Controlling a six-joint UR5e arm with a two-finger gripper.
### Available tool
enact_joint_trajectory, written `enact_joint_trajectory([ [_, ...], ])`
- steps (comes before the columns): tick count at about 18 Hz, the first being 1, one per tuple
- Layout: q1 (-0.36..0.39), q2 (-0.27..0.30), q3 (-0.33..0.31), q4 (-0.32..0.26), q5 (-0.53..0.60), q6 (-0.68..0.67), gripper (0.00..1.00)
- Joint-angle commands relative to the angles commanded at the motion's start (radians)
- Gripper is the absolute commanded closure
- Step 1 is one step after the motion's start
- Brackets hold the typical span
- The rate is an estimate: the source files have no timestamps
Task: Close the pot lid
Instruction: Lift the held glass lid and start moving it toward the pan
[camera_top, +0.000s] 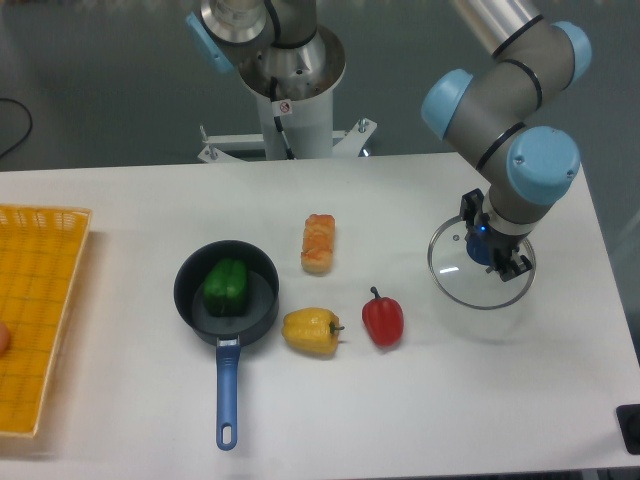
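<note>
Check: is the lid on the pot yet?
No, the lid is at the gripper, far right of the open pot, which holds a green pepper.

One fixed camera here, set high on the near side of the white rectangular desk (420, 420), looking steeply down and across to the far edge. It sits at middle range: the whole width of the desk fills the picture, left edge cropped through the yellow woven plastic basket (40, 310). At the far side, the silver metal arm base (290, 70) cuts off at the top of the view. The grey and light-blue jointed arm (510, 110) enters from the upper right corner.
</note>
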Motion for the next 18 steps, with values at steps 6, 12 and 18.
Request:
enact_joint_trajectory([
  [6,0.0,0.005,-0.006,-0.002,0.003,0.0,0.46],
  [12,-0.005,0.031,-0.012,-0.025,0.005,-0.012,0.46],
  [18,-0.051,0.052,-0.015,-0.054,0.003,-0.069,0.46],
])
